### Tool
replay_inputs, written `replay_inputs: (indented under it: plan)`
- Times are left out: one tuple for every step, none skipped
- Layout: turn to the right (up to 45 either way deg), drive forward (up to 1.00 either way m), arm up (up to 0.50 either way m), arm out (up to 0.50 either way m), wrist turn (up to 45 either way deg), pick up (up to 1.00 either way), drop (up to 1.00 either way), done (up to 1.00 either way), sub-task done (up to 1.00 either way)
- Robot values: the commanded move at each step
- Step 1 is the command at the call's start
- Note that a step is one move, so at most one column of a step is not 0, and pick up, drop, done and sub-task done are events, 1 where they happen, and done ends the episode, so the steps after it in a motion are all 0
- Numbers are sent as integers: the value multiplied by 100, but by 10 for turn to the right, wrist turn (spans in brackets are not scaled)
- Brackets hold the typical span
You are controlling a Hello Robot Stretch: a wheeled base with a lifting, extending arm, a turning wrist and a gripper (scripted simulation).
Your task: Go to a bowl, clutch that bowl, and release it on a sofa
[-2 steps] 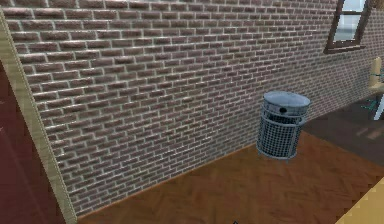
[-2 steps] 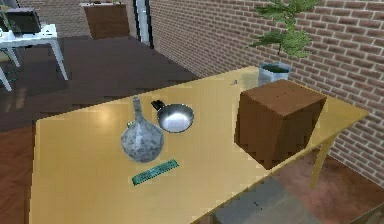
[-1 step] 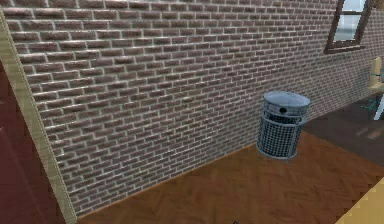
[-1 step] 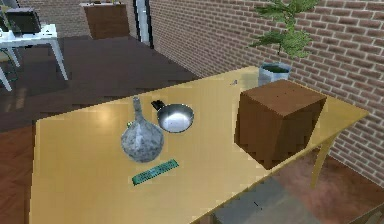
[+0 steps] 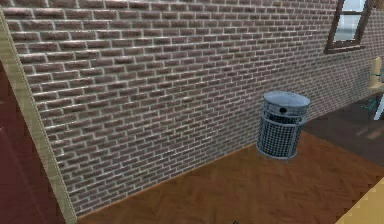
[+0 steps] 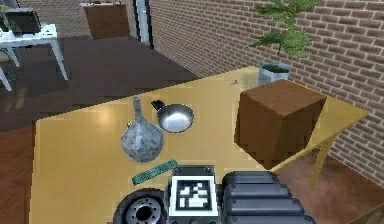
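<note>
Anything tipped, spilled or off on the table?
Nothing stands out. On the table, the vase stands upright, the metal bowl sits mouth up beside it, the brown box rests flat, and the potted plant beyond it stands upright. No spill visible.

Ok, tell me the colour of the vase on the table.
The vase is mottled grey-blue, seen best in the arm side view.

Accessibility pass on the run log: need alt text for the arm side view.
A yellow wooden table holds a metal bowl beside a grey vase, with a brown box to their right and a potted plant by its far corner. A brick wall runs behind; the robot's dark arm end shows at the bottom edge.
</note>
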Motion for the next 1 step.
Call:
replay_inputs:
  plan:
    - [0, 0, 0, 50, 0, 0, 0, 0, 0]
